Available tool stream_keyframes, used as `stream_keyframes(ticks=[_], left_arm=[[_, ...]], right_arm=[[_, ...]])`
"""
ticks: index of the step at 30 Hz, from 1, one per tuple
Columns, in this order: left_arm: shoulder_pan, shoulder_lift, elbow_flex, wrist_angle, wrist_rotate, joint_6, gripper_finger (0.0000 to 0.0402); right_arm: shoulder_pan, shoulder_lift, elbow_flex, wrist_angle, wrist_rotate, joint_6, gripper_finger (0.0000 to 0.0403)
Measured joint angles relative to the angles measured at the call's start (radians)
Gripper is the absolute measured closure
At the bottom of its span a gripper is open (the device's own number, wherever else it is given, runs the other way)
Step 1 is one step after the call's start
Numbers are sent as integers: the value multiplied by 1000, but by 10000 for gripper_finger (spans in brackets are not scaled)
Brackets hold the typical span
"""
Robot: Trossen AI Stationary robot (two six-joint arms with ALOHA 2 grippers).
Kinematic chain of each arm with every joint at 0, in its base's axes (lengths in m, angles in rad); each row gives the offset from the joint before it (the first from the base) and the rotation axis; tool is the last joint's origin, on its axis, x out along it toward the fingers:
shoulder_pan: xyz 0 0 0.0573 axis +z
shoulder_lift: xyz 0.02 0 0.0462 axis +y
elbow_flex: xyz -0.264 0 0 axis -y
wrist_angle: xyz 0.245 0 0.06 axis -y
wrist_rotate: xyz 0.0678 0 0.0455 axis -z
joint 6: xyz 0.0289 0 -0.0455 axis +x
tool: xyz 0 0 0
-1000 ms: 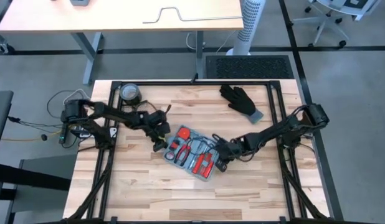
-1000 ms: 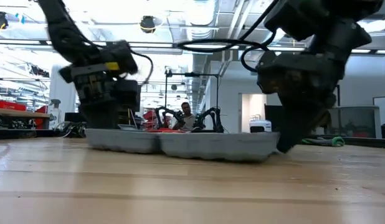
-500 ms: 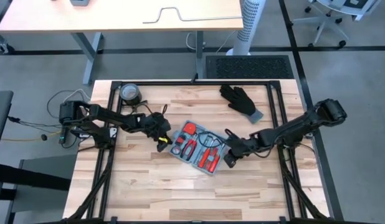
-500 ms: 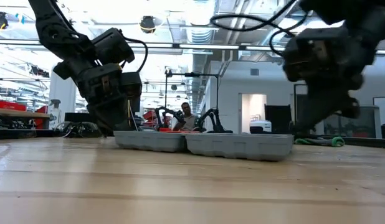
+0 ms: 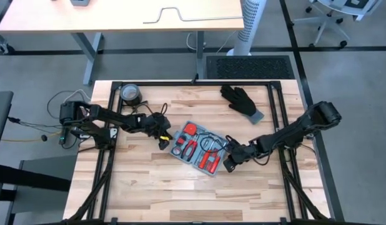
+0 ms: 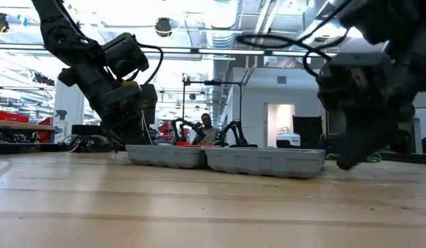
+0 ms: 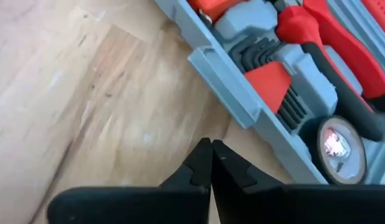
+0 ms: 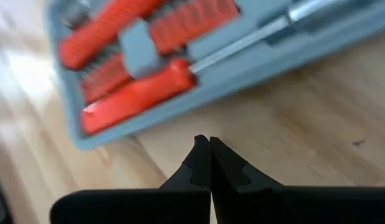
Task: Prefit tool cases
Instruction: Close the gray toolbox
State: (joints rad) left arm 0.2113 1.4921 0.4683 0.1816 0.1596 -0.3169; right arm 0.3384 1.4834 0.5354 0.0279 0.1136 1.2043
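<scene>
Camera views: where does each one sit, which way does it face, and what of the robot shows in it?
High view: overhead, straight down on the table; both arms, left gripper, right gripper.
Low view: tabletop height, level across at the tool case; arms descend from above.
Left wrist view: past shut fingers at the case's edge.
Right wrist view: past shut fingers at the case's opposite edge.
Shared: all four show the open case with red tools.

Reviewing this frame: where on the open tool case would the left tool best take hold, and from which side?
Probably the handle tab jutting from the tool case rim on the side facing the left tool. It is the only protruding feature there; the case lies flat and open, its walls low. Approach level from the left, fingers above and below the tab. Both tools are shut, the right tool beside the opposite end.
</scene>
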Motion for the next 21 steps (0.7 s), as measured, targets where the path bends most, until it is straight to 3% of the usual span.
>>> stream_keyframes(ticks=[4, 10, 21], left_arm=[[4, 52, 0, 76, 41, -9, 402], [4, 187, 7, 341, 133, -106, 401], [-4, 101, 21, 317, 236, -140, 402]], right_arm=[[-5, 29, -1, 38, -7, 1, 403], [-33, 27, -3, 25, -24, -5, 403], [-43, 27, -3, 22, -35, -24, 403]])
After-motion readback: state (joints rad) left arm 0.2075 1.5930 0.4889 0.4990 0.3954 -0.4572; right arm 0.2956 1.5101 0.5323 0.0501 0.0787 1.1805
